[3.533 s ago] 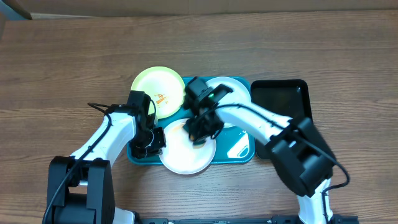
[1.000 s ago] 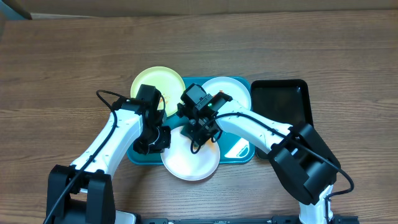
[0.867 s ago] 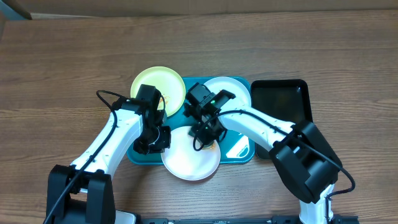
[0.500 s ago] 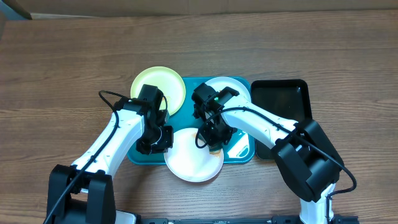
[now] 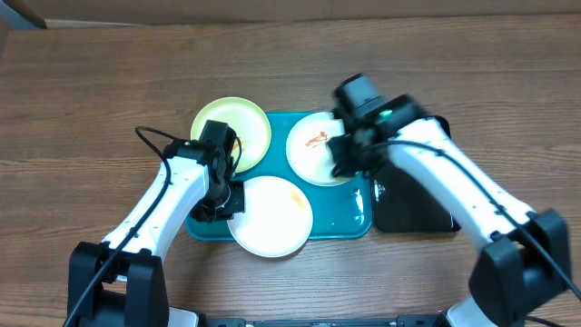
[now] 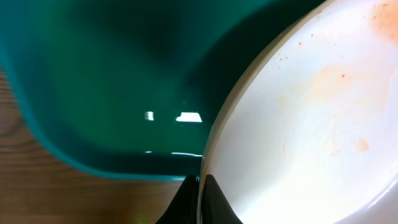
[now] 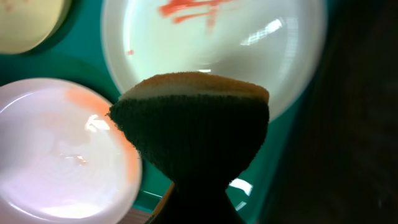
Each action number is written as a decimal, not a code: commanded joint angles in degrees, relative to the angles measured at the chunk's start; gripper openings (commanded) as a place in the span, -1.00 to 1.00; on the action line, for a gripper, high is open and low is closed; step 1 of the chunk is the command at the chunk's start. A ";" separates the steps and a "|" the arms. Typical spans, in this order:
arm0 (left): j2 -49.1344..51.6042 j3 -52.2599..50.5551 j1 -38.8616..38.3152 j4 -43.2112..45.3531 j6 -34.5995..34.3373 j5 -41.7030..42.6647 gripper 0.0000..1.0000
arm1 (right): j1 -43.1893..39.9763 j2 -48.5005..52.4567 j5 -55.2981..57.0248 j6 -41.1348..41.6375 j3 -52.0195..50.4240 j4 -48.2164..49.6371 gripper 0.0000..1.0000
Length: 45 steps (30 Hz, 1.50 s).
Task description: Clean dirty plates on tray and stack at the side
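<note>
On the turquoise tray lies one white plate, and another is held above it. The near one carries a faint orange smear, and my left gripper is shut on its left rim. In the left wrist view the fingertips pinch that rim of the plate over the tray. The far white plate has an orange-red streak. My right gripper hovers over it, shut on a sponge with a dark scouring face. A pale yellow-green plate overlaps the tray's back left corner.
A narrow black tray lies right of the turquoise one, partly under my right arm. In the right wrist view it fills the right side. Bare wooden table surrounds everything.
My right arm has lifted the sponge off the near white plate and swung back and right over the far white plate. The near plate has moved slightly left; the left grip holds.
</note>
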 commanded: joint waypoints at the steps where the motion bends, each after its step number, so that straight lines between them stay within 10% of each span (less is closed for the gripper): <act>1: -1.01 6.10 0.11 -2.75 -1.22 -8.07 -0.92 | -6.67 -1.14 -2.80 1.92 1.20 -1.70 -0.92; 13: -1.05 19.61 -5.53 -8.57 -3.80 -19.39 -0.92 | -23.41 -1.14 -3.82 -3.28 -6.32 -4.48 -0.92; 31: -0.87 22.34 -37.64 -8.39 -6.56 -61.61 -0.92 | -23.67 -1.14 -3.82 -3.30 -12.55 0.24 -0.92; 45: -0.85 21.94 -40.02 -8.17 -6.60 -73.22 -0.92 | -23.67 -1.14 -3.82 -3.30 -12.55 -0.17 -0.92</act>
